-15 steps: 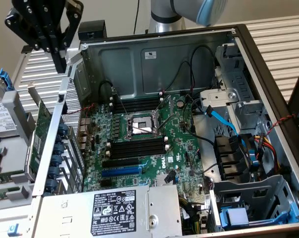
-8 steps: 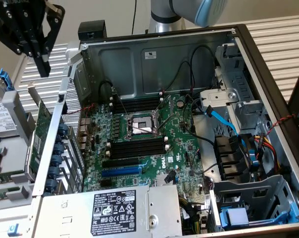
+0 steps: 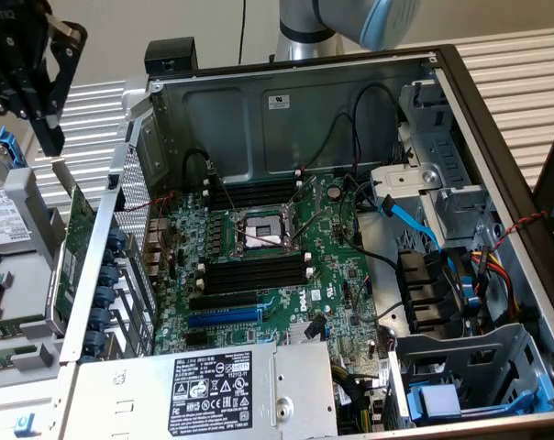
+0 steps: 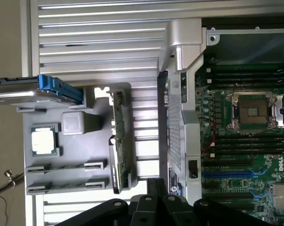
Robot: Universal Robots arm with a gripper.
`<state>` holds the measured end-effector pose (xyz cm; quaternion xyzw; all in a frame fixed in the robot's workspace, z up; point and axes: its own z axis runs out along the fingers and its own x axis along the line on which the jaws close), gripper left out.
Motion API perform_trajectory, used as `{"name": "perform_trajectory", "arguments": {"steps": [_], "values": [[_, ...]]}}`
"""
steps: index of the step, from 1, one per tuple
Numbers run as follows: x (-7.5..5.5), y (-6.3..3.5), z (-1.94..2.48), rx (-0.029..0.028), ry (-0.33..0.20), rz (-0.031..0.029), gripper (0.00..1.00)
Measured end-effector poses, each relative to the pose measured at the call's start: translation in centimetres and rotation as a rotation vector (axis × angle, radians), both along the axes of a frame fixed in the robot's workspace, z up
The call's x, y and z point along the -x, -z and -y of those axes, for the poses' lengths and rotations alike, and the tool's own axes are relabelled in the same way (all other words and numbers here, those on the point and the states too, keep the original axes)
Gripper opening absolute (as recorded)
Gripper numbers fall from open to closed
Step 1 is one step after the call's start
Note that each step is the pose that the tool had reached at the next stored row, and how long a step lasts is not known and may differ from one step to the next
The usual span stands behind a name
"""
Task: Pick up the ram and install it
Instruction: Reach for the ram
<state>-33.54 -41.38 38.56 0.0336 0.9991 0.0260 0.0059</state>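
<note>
Two rams (image 4: 64, 167) stand on edge in the slotted holders of a grey parts tray (image 4: 92, 120), side by side, the second one (image 4: 66, 185) just beside the first. My black gripper (image 4: 154, 187) hangs above the tray's edge near the upright green expansion card (image 4: 118, 141), shut and holding nothing. In the exterior view the gripper (image 3: 51, 137) is high at the exterior view's left, outside the open computer case (image 3: 295, 101). The motherboard's long black memory slots (image 3: 257, 271) lie on both sides of the CPU socket (image 3: 263, 231).
The tray also holds a hard drive with a blue bracket (image 4: 48, 87), a CPU chip (image 4: 43, 140) and a small grey block (image 4: 72, 123). The case's metal wall (image 4: 179, 117) stands between tray and motherboard. Cables, a drive cage (image 3: 470, 367) and the power supply (image 3: 213, 390) crowd the case.
</note>
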Motion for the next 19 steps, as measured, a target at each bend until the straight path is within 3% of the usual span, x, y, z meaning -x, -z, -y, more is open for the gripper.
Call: {"name": "perform_trajectory", "arguments": {"steps": [19], "values": [[8.7,0.44,0.72,-0.0052,0.0,0.0001,0.1]]}}
